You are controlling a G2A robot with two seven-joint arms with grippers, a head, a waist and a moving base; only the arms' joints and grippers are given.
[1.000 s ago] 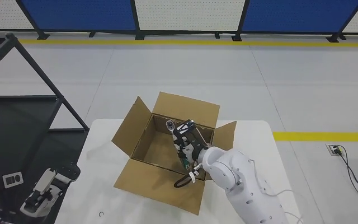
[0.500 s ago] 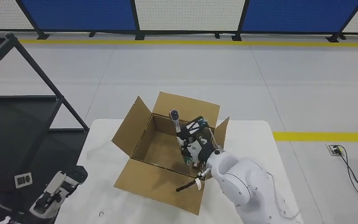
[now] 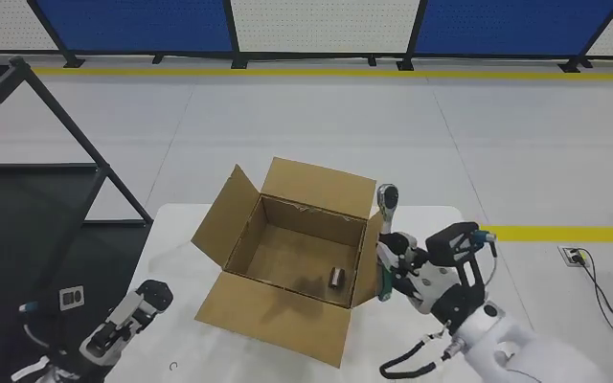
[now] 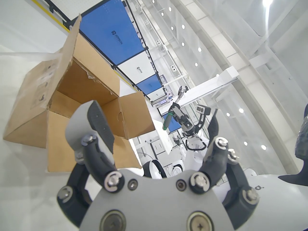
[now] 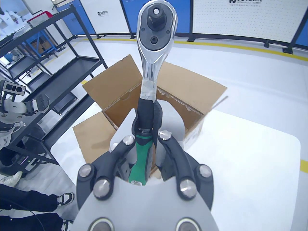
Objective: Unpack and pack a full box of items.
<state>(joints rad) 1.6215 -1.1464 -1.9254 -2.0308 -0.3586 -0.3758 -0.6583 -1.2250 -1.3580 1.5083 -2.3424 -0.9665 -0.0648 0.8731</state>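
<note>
Since half a second ago the right gripper point(image 3: 386, 257) has lifted the ratchet wrench point(image 3: 387, 197) out of the cardboard box point(image 3: 321, 184) to centre right of the top view, clamped on its handle. Left gripper point(image 3: 151, 295), lower left: fingers spread, nothing held. Small dark item point(image 3: 335, 278) on the box floor, unidentifiable. White table point(image 3: 174, 273); blue panels point(image 3: 134, 24) along the top.

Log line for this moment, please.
right hand: shut on ratchet wrench, beside box | left hand: open, away from box | box: open, one small dark item inside
</note>
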